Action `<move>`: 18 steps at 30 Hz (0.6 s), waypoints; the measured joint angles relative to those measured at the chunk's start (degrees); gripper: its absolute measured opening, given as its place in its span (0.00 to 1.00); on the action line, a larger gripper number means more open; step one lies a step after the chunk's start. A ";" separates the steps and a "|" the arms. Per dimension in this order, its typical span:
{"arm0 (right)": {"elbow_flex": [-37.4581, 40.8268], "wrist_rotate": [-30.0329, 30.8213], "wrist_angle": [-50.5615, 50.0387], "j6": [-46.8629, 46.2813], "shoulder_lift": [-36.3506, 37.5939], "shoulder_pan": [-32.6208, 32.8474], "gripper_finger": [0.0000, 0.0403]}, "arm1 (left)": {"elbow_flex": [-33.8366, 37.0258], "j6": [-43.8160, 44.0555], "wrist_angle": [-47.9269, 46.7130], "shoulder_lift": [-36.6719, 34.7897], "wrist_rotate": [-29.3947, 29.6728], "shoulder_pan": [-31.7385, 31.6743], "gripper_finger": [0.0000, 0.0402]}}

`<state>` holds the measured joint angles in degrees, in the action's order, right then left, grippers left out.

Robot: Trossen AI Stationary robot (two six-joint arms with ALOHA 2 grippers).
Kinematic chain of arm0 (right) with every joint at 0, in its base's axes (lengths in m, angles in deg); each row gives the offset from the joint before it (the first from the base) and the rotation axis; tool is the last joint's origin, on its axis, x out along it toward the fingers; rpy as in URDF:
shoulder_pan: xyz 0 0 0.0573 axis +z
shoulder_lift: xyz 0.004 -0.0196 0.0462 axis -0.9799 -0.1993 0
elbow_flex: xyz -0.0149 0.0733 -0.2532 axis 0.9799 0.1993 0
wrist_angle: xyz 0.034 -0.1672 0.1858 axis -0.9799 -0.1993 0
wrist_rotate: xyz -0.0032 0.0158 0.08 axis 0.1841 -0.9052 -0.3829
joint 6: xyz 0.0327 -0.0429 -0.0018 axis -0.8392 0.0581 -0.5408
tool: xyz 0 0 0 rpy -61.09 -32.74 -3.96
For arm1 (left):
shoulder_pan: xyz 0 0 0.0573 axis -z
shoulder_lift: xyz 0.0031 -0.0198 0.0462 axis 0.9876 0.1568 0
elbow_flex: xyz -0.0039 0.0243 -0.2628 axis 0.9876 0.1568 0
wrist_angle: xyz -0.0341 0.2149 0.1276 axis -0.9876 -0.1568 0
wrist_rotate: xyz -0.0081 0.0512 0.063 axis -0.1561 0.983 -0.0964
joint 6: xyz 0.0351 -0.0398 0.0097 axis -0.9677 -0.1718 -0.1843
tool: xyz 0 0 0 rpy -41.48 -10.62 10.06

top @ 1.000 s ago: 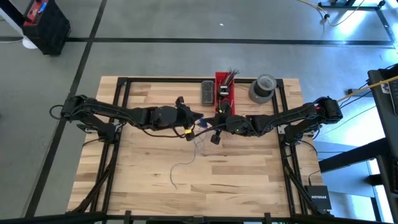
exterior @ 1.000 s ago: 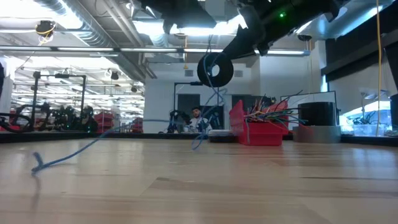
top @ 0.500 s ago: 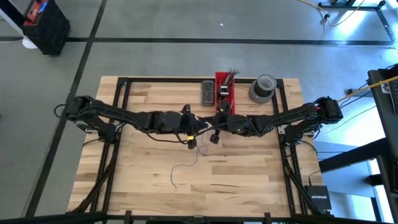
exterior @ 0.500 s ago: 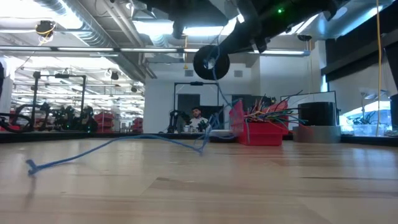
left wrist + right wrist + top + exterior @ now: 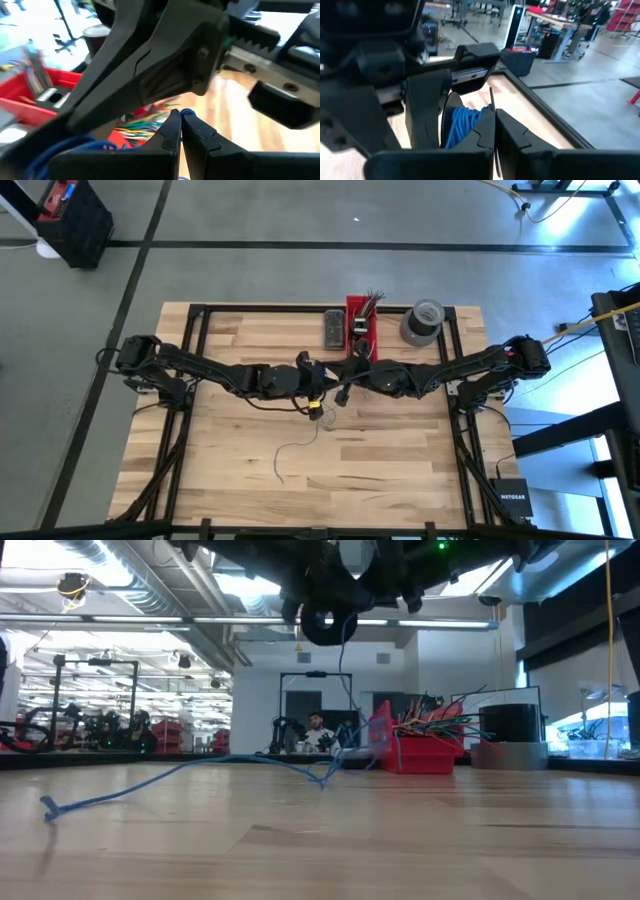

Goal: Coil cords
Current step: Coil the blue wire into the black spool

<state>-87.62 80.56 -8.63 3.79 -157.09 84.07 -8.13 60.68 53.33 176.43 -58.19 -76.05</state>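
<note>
While a tail of it trails loose across the bench (image 5: 400, 470), the blue cord (image 5: 190, 768) rises near the red bin (image 5: 415, 752) to a small coil held above the middle of the bench, where both arms meet. Pinched shut, the left gripper (image 5: 180, 116) on the cord and the right gripper (image 5: 494, 114) on the rim of the cord's black spool hang just beside each other, blue loops showing beside the right one. A grey tape roll (image 5: 422, 321) stands beside the bin.
</note>
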 joint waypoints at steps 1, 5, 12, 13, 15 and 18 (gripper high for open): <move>0.00 0.02 0.66 0.06 0.00 -0.04 0.02 | 0.00 -0.34 0.04 0.00 0.78 0.00 0.01; 0.02 0.60 3.72 1.92 0.03 -0.03 0.02 | -0.02 -1.19 0.28 -0.02 1.40 0.39 0.01; 0.03 1.05 9.27 7.09 2.78 0.07 0.02 | -0.17 -4.00 0.09 -0.15 2.04 0.70 0.01; 0.02 0.84 9.21 7.50 3.50 0.09 0.02 | -0.23 -4.18 0.18 -0.15 2.06 0.65 0.01; 0.04 0.45 9.04 7.84 4.82 0.13 0.02 | -0.24 -4.94 0.20 -0.15 2.04 0.61 0.01; 0.07 -1.99 8.65 8.04 7.11 0.13 0.02 | -0.26 -5.76 0.52 -0.17 2.29 0.66 0.01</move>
<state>-87.56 78.57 0.02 11.83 -149.98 84.20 -8.39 54.93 53.85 176.26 -55.90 -75.39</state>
